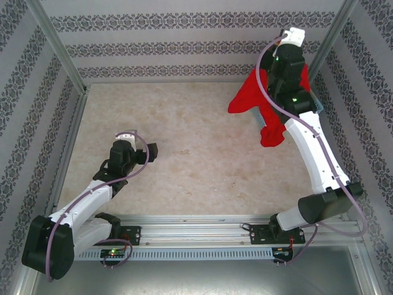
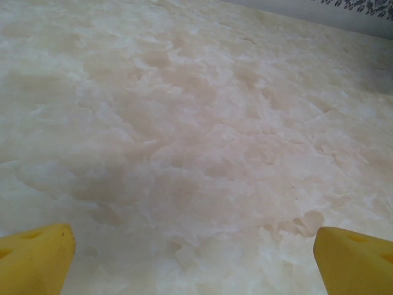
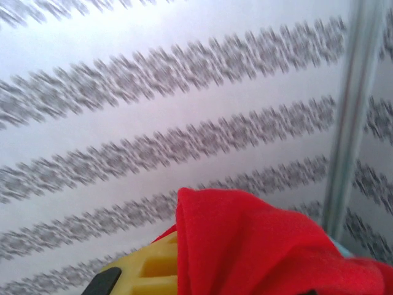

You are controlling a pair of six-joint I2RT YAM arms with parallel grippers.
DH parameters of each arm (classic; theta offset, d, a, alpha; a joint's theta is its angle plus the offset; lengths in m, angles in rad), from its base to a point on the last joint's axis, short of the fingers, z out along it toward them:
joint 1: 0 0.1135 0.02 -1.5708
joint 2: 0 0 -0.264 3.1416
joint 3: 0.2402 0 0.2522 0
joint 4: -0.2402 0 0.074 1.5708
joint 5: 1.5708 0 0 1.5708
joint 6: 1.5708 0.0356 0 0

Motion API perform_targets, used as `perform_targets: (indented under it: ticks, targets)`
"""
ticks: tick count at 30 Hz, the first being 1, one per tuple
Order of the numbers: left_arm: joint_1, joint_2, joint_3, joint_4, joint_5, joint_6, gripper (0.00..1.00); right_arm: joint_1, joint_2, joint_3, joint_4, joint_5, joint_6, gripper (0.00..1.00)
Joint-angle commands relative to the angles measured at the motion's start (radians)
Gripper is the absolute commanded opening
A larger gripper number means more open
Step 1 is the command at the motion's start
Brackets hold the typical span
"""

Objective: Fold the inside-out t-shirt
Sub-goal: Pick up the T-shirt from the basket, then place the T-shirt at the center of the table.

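Now, R gripper (image 1: 287,58): clamped on red t-shirt (image 1: 245,95), raised nr back wall (image 1: 184,37).
L gripper (image 2: 196,261): jaws wide, nothing held, low over table (image 1: 196,153).

beige marbled table (image 1: 184,147); striped patterned wall (image 1: 184,43) behind; metal post (image 3: 350,123) at corner; blue basket (image 1: 266,117) far right.

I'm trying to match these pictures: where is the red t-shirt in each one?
Top external: the red t-shirt hangs upper right, off the right arm.
Left wrist: tabletop under the open left tool.
Right wrist: bottom centre to right, gripped by the right tool.
Shared: the striped wall.
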Motion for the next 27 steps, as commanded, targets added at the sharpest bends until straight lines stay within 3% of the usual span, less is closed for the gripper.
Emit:
perform_targets:
  ticks: [1, 6, 12, 14, 17, 21, 23, 25, 27]
  targets:
    - [-0.016, -0.026, 0.010, -0.017, 0.021, -0.004, 1.00, 0.101, -0.014, 0.152, 0.010, -0.022, -0.122, 0.00]
    - [-0.019, -0.060, 0.017, -0.035, 0.038, -0.015, 1.00, 0.259, 0.071, 0.394, -0.128, -0.034, -0.207, 0.00]
    - [-0.026, -0.150, 0.015, -0.052, 0.079, -0.026, 1.00, 0.386, 0.163, 0.560, -0.305, -0.064, -0.183, 0.00]
    - [-0.030, -0.179, 0.009, -0.052, 0.098, -0.031, 1.00, 0.393, 0.167, 0.519, -0.346, -0.104, -0.126, 0.00]
    - [-0.037, -0.227, 0.001, -0.060, 0.130, -0.047, 1.00, 0.389, 0.126, 0.312, -0.321, -0.136, -0.033, 0.00]
    - [-0.055, -0.269, -0.014, -0.071, 0.162, -0.068, 1.00, 0.326, 0.051, -0.075, -0.238, -0.261, 0.147, 0.01]
    - [-0.066, -0.249, -0.017, -0.067, 0.173, -0.078, 1.00, 0.263, 0.017, -0.274, -0.160, -0.391, 0.266, 0.12]
    - [-0.090, -0.189, -0.009, -0.052, 0.183, -0.084, 1.00, 0.204, -0.002, -0.444, -0.102, -0.467, 0.356, 0.40]
    - [-0.126, -0.109, 0.029, -0.057, 0.172, -0.075, 1.00, 0.156, -0.015, -0.547, -0.109, -0.491, 0.390, 0.58]
